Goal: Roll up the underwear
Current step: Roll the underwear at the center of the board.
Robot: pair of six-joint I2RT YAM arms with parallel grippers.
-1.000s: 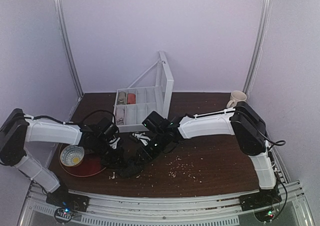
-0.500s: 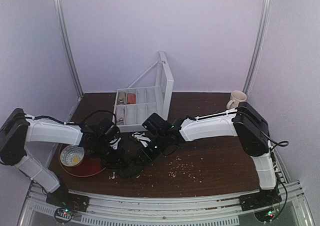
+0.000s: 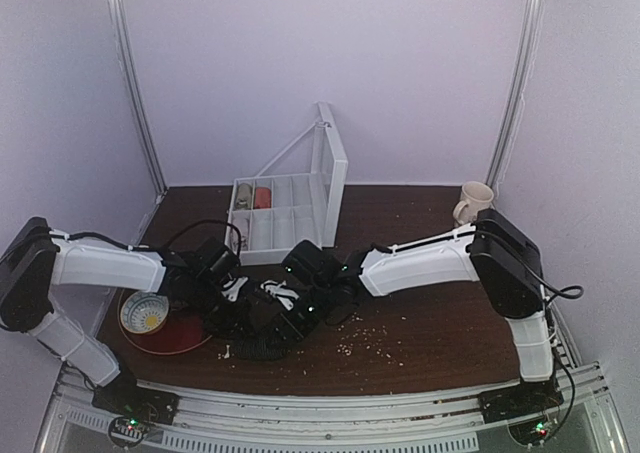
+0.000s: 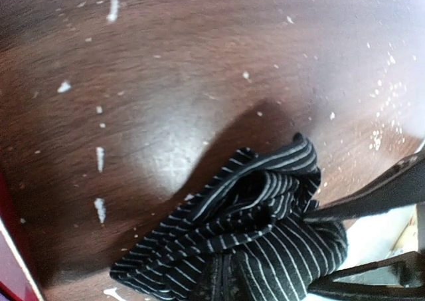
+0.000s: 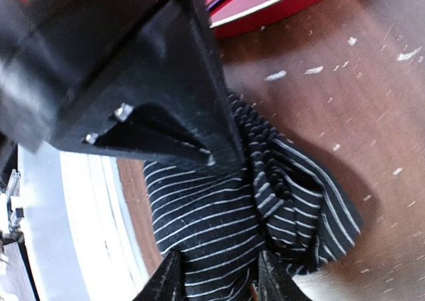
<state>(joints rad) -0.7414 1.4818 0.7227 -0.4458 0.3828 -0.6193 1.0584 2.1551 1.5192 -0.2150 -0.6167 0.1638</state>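
The left white-and-black arm (image 3: 100,265) rises from its near-left base, folds and reaches right, low, toward the middle. Its claw (image 3: 235,308) is pinched closed. The right white-and-black arm (image 3: 420,256) climbs from the near-right base, bends and stretches left, wrist tipped down. Its claw (image 5: 219,282) clamps black pinstriped fabric underwear (image 5: 219,214) between part-spread fingers (image 5: 167,280), just beside the left claw.

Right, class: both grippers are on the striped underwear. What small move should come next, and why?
Probably turn the pinched fabric a little over onto the bundle, both grippers together. The underwear is a loose crumpled wad on the table, not a neat roll, and the left gripper and right gripper each have striped fabric between their fingers.
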